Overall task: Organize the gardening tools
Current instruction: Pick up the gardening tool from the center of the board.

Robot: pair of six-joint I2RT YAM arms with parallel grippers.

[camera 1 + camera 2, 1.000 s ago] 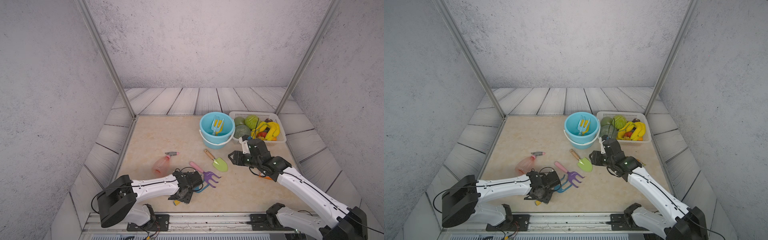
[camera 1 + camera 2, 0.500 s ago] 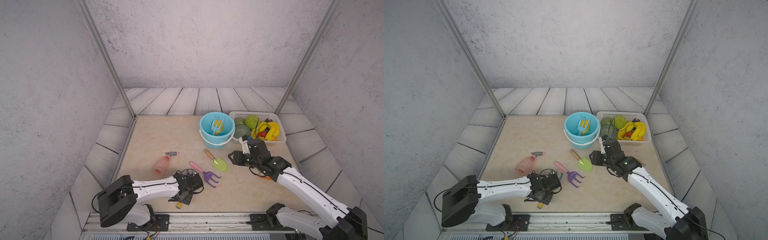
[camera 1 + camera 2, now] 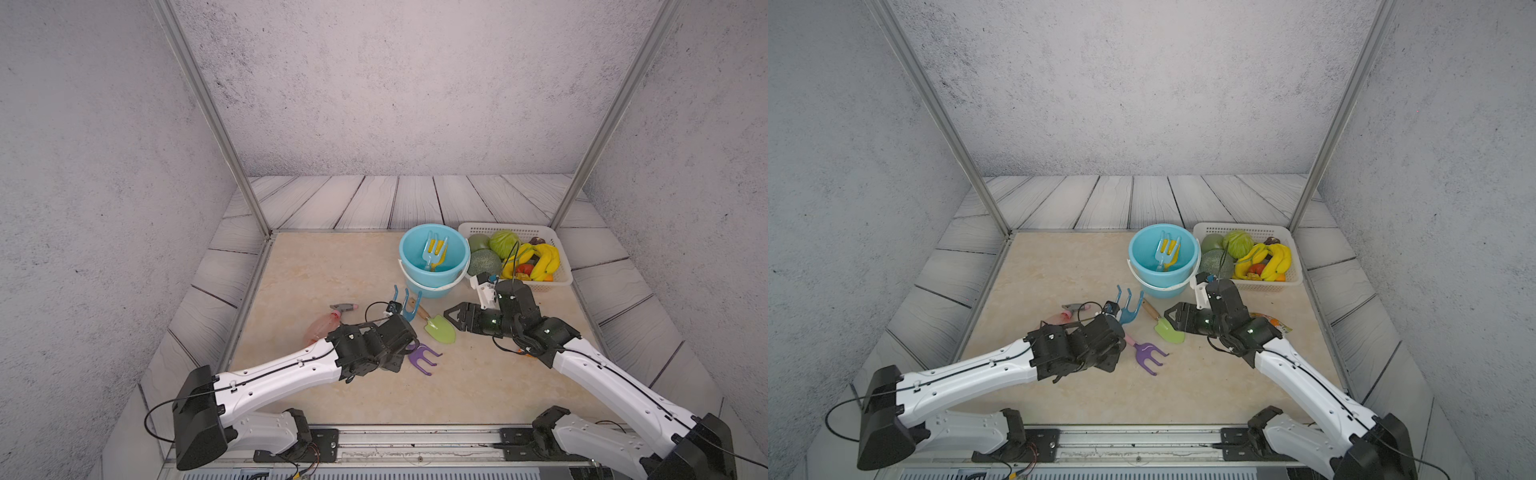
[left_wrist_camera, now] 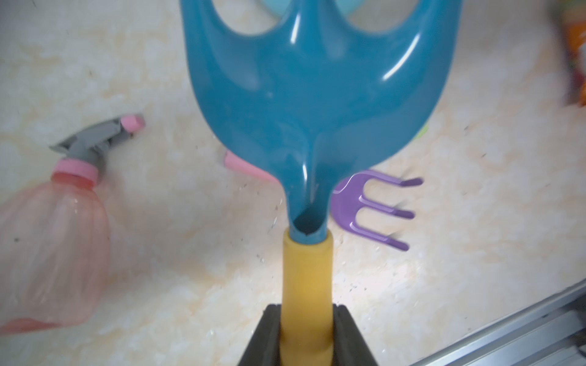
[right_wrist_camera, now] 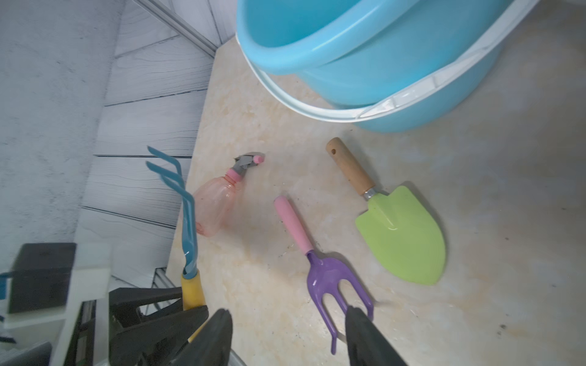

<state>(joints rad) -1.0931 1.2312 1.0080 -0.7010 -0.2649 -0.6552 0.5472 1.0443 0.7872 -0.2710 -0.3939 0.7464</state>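
Near the middle of the beige table [image 3: 332,266], my left gripper [image 4: 306,320] is pinched tight on the yellow handle of the dark-blue three-pronged plastic rake [image 3: 405,301], holding it clear of the surface with its prongs pointing toward the far light-blue plastic bucket [image 3: 453,249]. To its right, my right gripper [image 5: 287,313] hangs with jaws spread and nothing between them, just right of the light-green trowel with the wooden handle [image 3: 440,330]. The purple pronged rake with the pink handle [image 3: 422,358] lies flat beside my left gripper, and the pink translucent spray bottle [image 3: 319,330] lies on its side further left.
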